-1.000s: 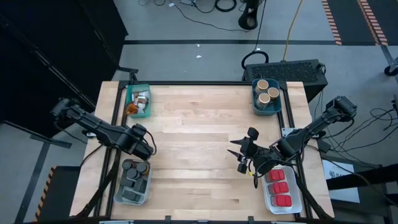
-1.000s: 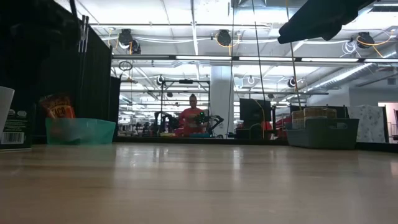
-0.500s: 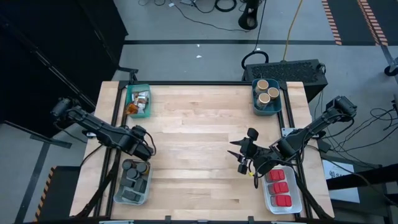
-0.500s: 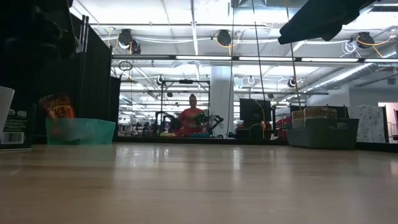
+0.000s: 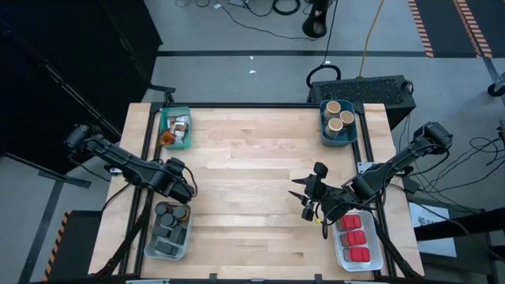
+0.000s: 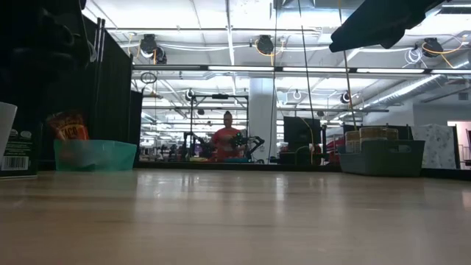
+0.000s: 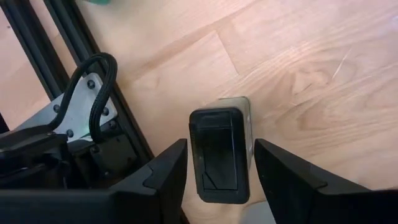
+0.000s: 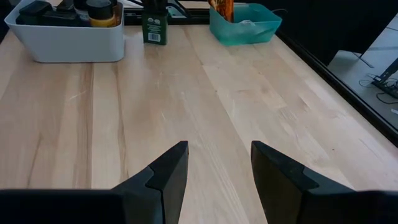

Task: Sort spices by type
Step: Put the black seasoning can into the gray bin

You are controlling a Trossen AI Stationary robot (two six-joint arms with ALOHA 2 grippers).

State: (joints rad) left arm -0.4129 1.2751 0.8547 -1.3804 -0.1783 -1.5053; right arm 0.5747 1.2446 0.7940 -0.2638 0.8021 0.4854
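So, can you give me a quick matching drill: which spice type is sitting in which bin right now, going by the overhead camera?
Things:
1. tan cylinders
2. red tins
3. dark jars
4. printed packets

Places, as seen in the high view:
A. lower-right clear-white bin
B. upper-left teal bin
C. upper-right teal bin
D. lower-left clear-white bin

Pairs: 1-C, 2-A, 3-D, 4-B
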